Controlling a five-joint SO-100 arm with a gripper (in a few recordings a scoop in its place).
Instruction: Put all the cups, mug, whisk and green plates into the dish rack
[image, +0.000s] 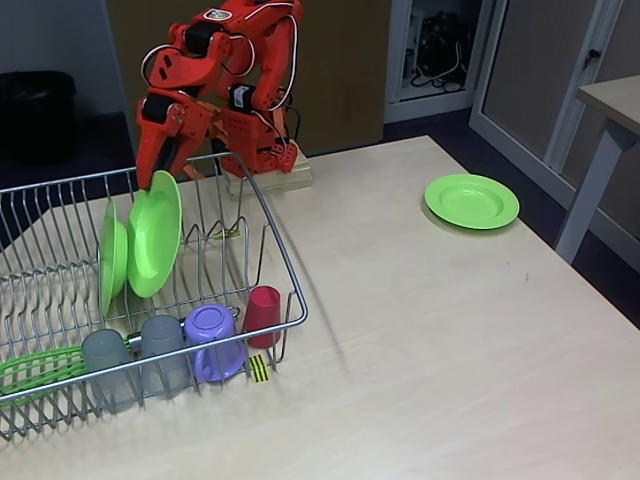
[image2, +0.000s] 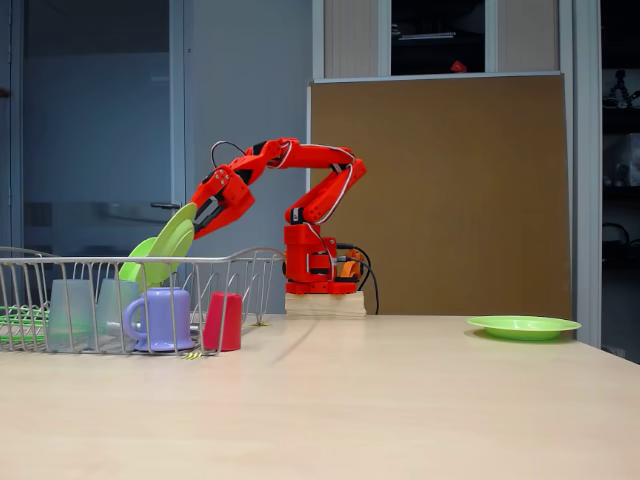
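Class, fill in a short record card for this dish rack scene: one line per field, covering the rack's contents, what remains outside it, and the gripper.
Rack: silver metal-wire dish rack at the table's left in both fixed views
Plates in rack: two lime-green plastic plates, one standing further left, one at the gripper
Front row: green-wire whisk, two frosted-grey tumblers, lilac mug, red cup
Outside rack: third green plate, flat on the table
Gripper: orange gripper at the nearer plate's top rim; grip unclear
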